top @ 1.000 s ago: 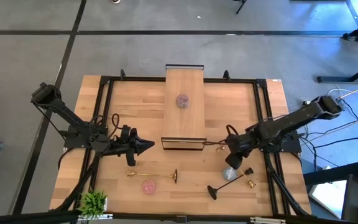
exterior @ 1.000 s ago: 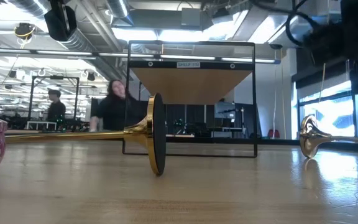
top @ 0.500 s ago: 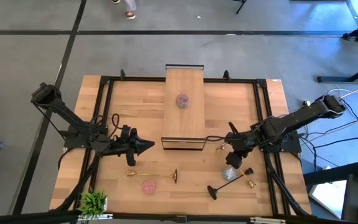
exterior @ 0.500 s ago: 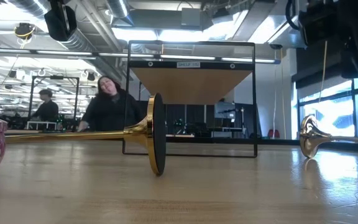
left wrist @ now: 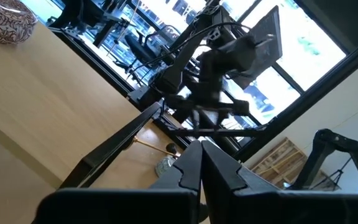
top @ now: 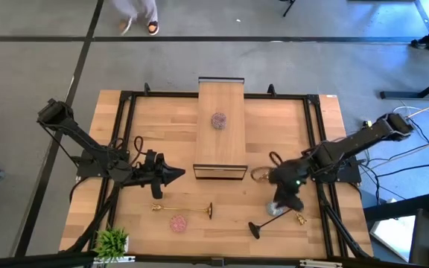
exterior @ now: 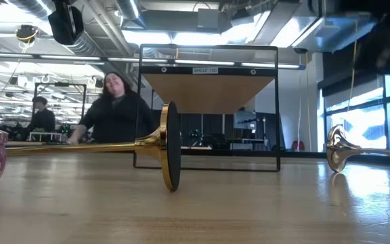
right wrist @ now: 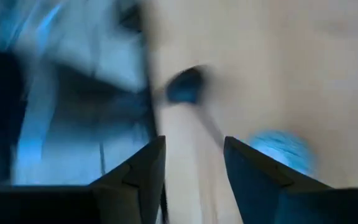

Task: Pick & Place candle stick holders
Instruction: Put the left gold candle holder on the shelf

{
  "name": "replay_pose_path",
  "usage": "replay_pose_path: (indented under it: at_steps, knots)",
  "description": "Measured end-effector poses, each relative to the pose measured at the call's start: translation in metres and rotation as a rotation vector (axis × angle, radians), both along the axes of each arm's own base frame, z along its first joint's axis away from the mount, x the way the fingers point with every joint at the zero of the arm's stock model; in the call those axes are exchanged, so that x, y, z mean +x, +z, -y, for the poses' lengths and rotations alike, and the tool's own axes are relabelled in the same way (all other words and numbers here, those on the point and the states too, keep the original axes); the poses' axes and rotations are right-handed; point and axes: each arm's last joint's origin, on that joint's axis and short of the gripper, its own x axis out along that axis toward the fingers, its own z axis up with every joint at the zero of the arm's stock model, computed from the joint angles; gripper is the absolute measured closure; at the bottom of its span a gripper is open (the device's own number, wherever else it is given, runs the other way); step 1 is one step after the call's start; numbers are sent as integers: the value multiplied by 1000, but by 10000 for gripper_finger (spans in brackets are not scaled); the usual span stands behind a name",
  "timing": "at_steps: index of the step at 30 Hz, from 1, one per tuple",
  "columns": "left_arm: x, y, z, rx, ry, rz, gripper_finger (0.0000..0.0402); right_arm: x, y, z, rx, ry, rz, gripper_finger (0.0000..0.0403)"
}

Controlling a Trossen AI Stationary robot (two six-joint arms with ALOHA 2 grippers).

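One gold candle stick holder point(top: 185, 209) lies on its side near the front, its round base point(exterior: 171, 146) standing on edge. A pink cup point(top: 177, 222) sits beside it. At the near right lie a black holder point(top: 263, 223), a blue cup point(right wrist: 278, 146) and another gold holder point(top: 301, 219). A small gold piece point(top: 259, 174) shows by the shelf's near right corner. My right gripper point(top: 283, 202) slants down over the blue cup, open, with nothing between its fingers point(right wrist: 148, 168). My left gripper point(top: 177, 176) waits shut, left of the shelf.
A wooden plank shelf point(top: 220, 149) on a black frame stands at the table's middle and far side, with a sparkly cup point(top: 219, 120) on top. A small green plant point(top: 112, 242) sits at the near left corner. A person point(exterior: 117, 108) moves behind the table.
My right gripper has swung from pointing down just behind the blue cup to slanting down toward the near edge, over the blue cup and the black holder's end. It rolled as it turned and rose a little. The person behind the table has shifted.
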Motion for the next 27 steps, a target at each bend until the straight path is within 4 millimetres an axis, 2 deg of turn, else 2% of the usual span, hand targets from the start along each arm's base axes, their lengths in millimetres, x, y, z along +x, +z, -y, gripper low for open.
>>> replay_pose_path:
  at_steps: [3,5,9,17,21,27]
  knots:
    - [0,-1,1,4,-23,-6,400,-2,5,-11,-10,269,210,248]
    - [0,-1,1,5,-30,-13,398,-4,6,-15,-22,329,255,256]
    - [0,-3,1,-11,-31,-23,394,-8,3,-17,-49,362,241,276]
    - [0,0,2,-95,-77,11,400,-10,0,-15,-211,401,294,311]
    - [1,6,4,-140,-103,83,397,-9,15,-13,-295,463,351,316]
    - [7,11,7,-148,-48,127,396,-16,37,-3,-560,496,306,316]
